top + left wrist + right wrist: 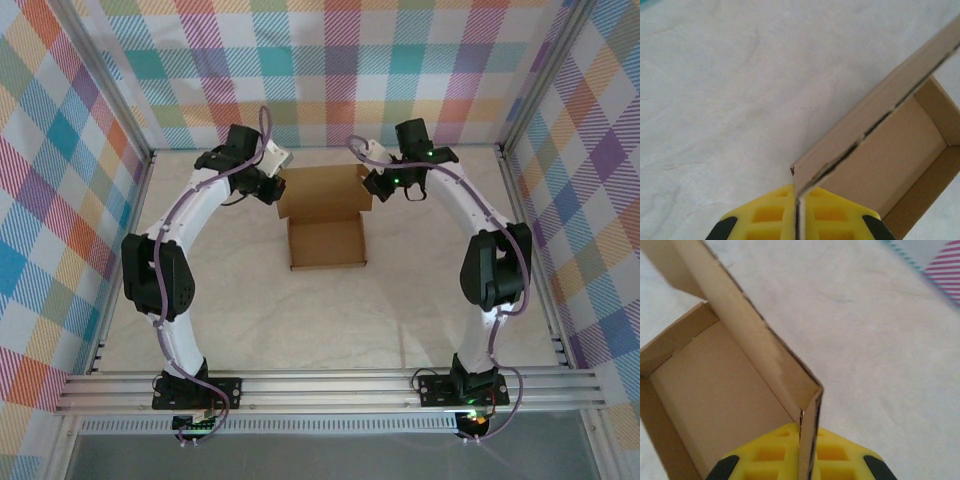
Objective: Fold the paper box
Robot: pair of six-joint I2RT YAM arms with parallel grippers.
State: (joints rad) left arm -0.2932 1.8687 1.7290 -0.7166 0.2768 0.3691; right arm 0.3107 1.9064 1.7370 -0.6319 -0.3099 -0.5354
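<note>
Plaid walls (60,200) close in a pale, faintly wrinkled table (330,330), with a metal rail (330,388) running along its near edge where both arms are bolted. The left arm (165,270) and right arm (480,250) each curve up and inward, so that they meet over the far half of the table. Between them sits the paper box (327,243), plain brown cardboard, roughly midway between the table's left and right edges and closer to its far edge than to the rail. Its shallow tray is open toward the camera, and the lid (322,192) rises from the tray's far wall, leaning back rather than lying flat. The left gripper (270,187) is at the lid's left side and the right gripper (377,184) at its right side. In the left wrist view the left gripper (798,200) has its yellow fingers (767,215) pressed together on a thin cardboard edge that runs up into the raised lid (875,102), with the tray's inside (905,155) beyond. It is hard to tell whether that edge is a side tab or the lid panel itself. In the right wrist view the right gripper (808,437) pinches a narrow folded flap (810,415) at the lid's corner. The lid (740,320) slants away above the open tray (715,395).
</note>
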